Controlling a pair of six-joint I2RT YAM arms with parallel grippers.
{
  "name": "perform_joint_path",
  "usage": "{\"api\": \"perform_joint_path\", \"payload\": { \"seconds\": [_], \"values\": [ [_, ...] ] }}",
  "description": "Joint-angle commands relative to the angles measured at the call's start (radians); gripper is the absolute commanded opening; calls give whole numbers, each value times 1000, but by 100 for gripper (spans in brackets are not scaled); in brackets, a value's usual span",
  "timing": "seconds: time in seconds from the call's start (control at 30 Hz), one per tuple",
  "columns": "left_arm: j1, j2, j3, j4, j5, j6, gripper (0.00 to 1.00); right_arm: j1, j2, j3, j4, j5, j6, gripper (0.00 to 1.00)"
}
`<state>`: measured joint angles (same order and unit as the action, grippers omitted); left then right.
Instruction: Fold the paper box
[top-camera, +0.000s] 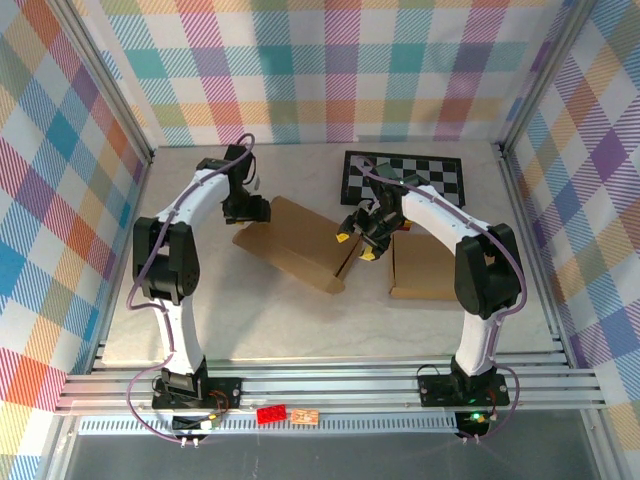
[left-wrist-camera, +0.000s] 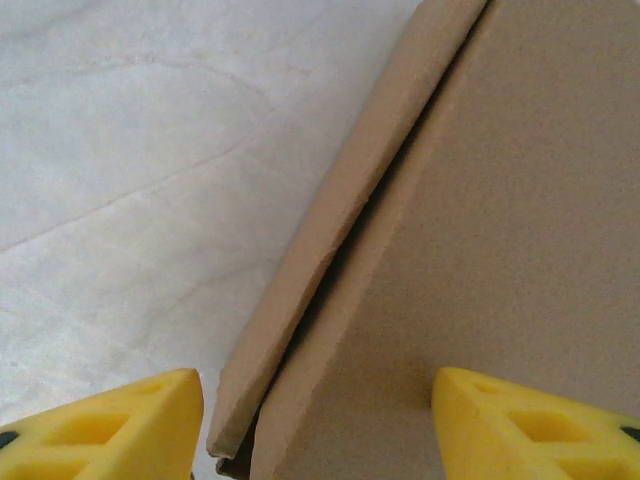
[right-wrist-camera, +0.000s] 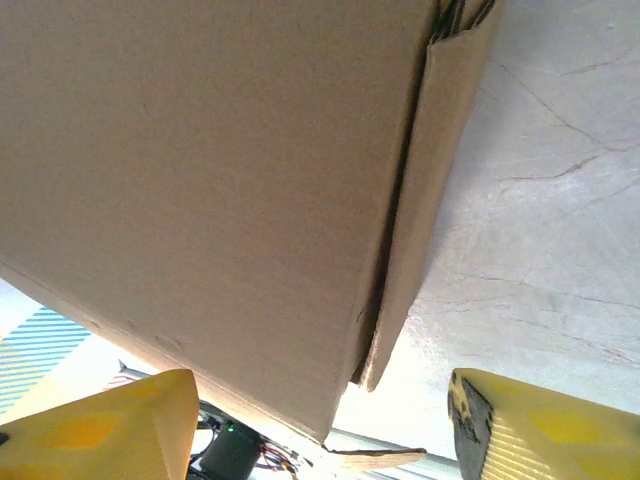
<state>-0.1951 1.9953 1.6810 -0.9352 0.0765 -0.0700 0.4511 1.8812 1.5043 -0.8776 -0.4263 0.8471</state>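
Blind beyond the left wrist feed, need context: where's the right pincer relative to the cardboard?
Observer: The right pincer is at the right end of the paper box, jaws open.
Operator: Any other cardboard out there?
Observer: Yes, a second cardboard box lies just right of that pincer.
Operator: Anything at the back?
Observer: A checkerboard lies flat near the back wall.
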Motion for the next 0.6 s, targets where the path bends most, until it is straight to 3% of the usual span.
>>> {"api": "perform_joint_path", "payload": {
  "seconds": [0.0, 0.57],
  "values": [
    [0, -81, -47, 9, -24, -6, 60, 4, -39, -5, -25, 19, -48, 69],
    [0, -298, -400, 59, 28, -162, 57, 4, -21, -70, 18, -28, -229, 72]
  ]
}}
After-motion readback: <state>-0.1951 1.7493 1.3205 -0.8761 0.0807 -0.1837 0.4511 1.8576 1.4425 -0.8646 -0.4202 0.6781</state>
